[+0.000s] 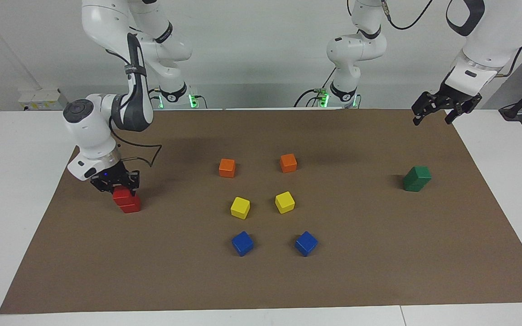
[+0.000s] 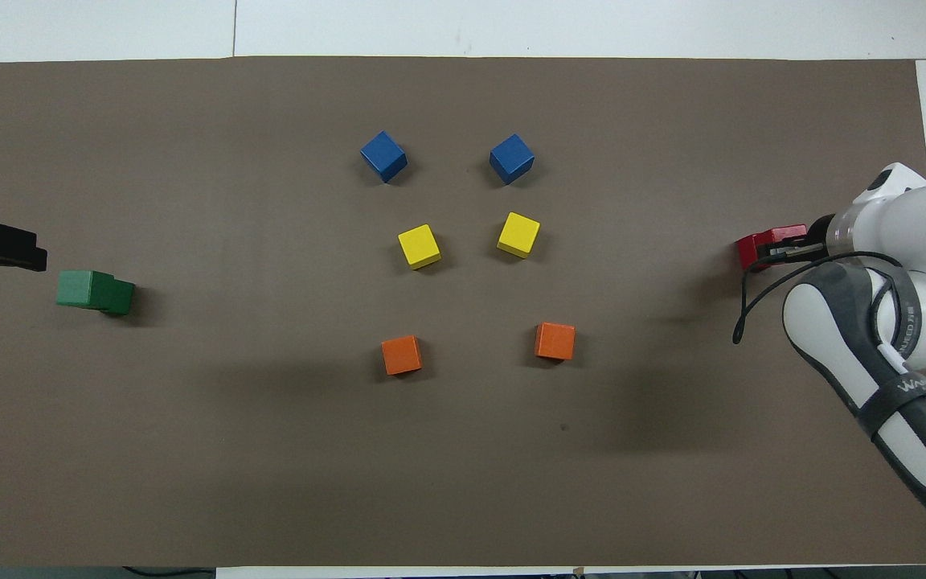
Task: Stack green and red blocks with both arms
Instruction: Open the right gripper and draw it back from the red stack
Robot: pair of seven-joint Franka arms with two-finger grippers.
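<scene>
Two red blocks stand stacked at the right arm's end of the mat: the upper red block [image 1: 122,195] sits askew on the lower red block [image 1: 131,207]. My right gripper [image 1: 117,184] is down on the stack, shut on the upper red block, which also shows in the overhead view [image 2: 755,248]. Two green blocks stand stacked at the left arm's end: the upper green block [image 1: 419,174] rests offset on the lower green block [image 1: 411,184]. My left gripper [image 1: 434,117] hangs open and empty, raised over the mat's edge at the left arm's end, apart from the green stack [image 2: 93,290].
In the middle of the brown mat [image 1: 379,253] lie two orange cubes [image 1: 227,168] [image 1: 288,163], two yellow cubes [image 1: 240,208] [image 1: 285,202] and two blue cubes [image 1: 242,243] [image 1: 306,243], in three rows, the orange nearest the robots.
</scene>
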